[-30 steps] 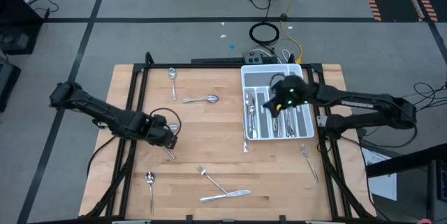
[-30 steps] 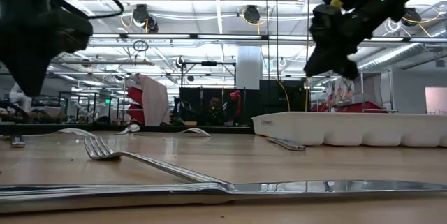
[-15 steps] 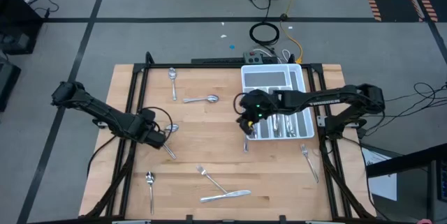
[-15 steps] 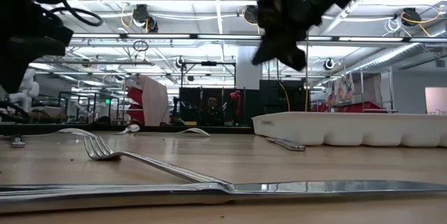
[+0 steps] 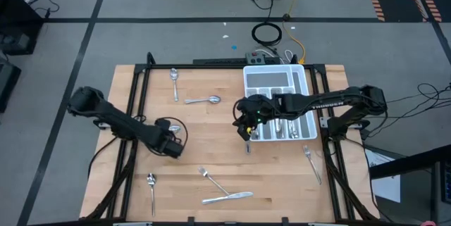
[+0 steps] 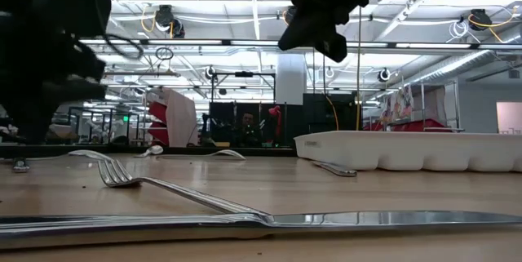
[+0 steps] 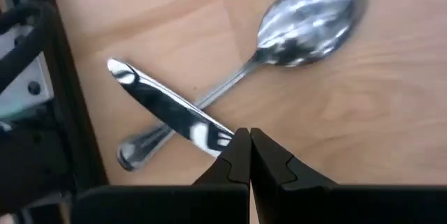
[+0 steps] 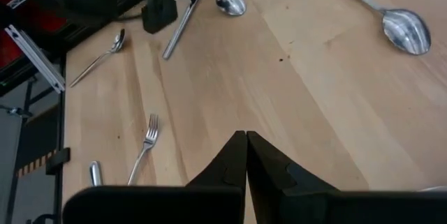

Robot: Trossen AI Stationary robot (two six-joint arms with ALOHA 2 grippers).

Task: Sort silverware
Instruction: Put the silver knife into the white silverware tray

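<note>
My left gripper (image 5: 173,147) is shut and points steeply down at the table's left side. Its tips (image 7: 249,140) stand at a knife (image 7: 160,102) that lies across the handle of a spoon (image 7: 307,21). My right gripper (image 5: 244,124) is shut with nothing in it and hangs in the air just left of the white tray (image 5: 246,85). It shows high up in the low view (image 6: 314,46). Several pieces of silverware (image 5: 282,124) lie in the tray. Others lie loose on the wood. My left gripper has its shut fingertips (image 7: 237,147) at the knife about halfway along it (image 7: 209,132), coming from above. The fingers hide the rest of the knife and the meeting place. Whether they touch the knife, I cannot tell.
Loose pieces on the table: two spoons (image 5: 174,78) (image 5: 204,101) at the far side, a spoon (image 5: 151,184), a fork (image 5: 210,179) and a knife (image 5: 229,198) near the front, a fork (image 5: 311,161) at the right, and a piece (image 5: 248,147) below the tray's corner.
My right gripper has swung from above the tray toward the table's left, past the tray's left wall, and now hangs over bare wood. My left gripper has sunk and shifted toward the near right, over the knife, tipping more steeply down.
</note>
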